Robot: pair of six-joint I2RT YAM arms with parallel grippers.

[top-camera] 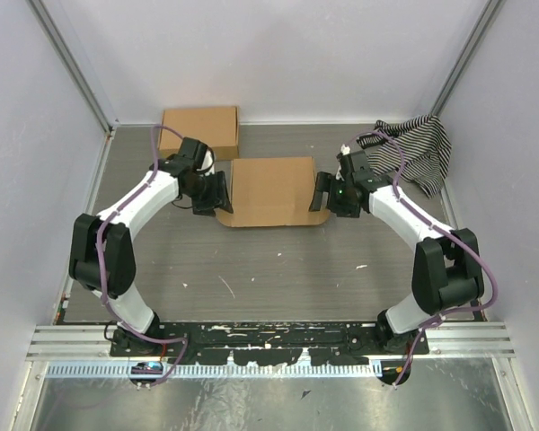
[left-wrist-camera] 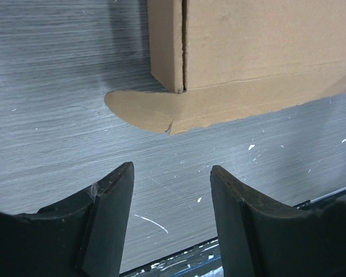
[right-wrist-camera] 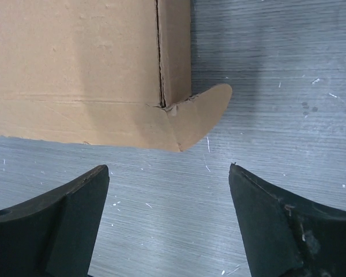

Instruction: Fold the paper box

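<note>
The left gripper [left-wrist-camera: 172, 173] and right gripper [right-wrist-camera: 168, 168] each have their fingers spread apart and hold nothing, flanking the paper box [top-camera: 271, 189]. The box sits mid-table [top-camera: 278, 269], long axis running left to right, with its flat, round-cornered flap pointing toward the arm bases.

Plain brown paper box [top-camera: 271, 189] (striped cloth [top-camera: 419, 149])

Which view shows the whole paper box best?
Top external: the whole paper box shows, lying between the left gripper and the right gripper. Left wrist catches only one near corner with the rounded left tab; right wrist only the other corner with the right tab.
</note>
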